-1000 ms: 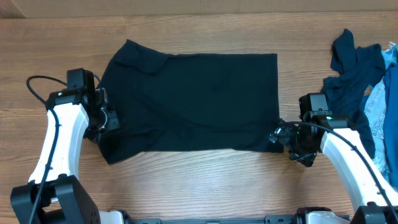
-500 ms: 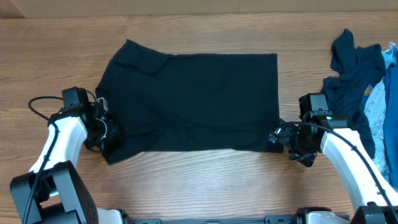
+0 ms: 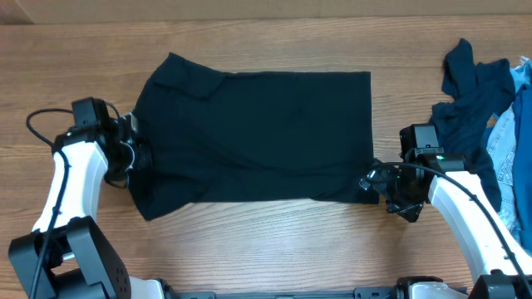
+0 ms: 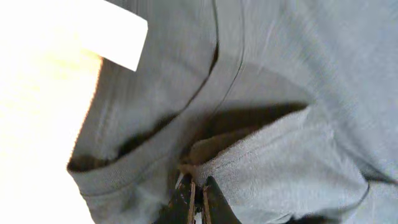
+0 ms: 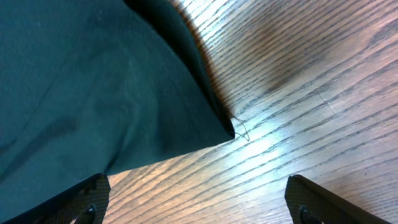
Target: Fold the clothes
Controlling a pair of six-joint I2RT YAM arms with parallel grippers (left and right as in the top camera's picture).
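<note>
On the wooden table [image 3: 249, 249], the navy T-shirt [image 3: 258, 137] lay spread flat between the two arms, its collar end toward the left. The left gripper [image 3: 135, 156] sat at that edge, jaws pinched together on a fold of fabric near the white tag [image 4: 115, 34]. The right gripper [image 3: 371, 181] hovered at the shirt's lower right hem corner [image 5: 227, 130], jaws spread wide and holding nothing. A rumpled dark blue garment [image 3: 470, 91] and pale denim [image 3: 509, 141] lay at the far right. Taking hold for the first fold seemed to be the step in hand. Next, the right jaws would likely need to close on that corner before both arms lifted together.
</note>
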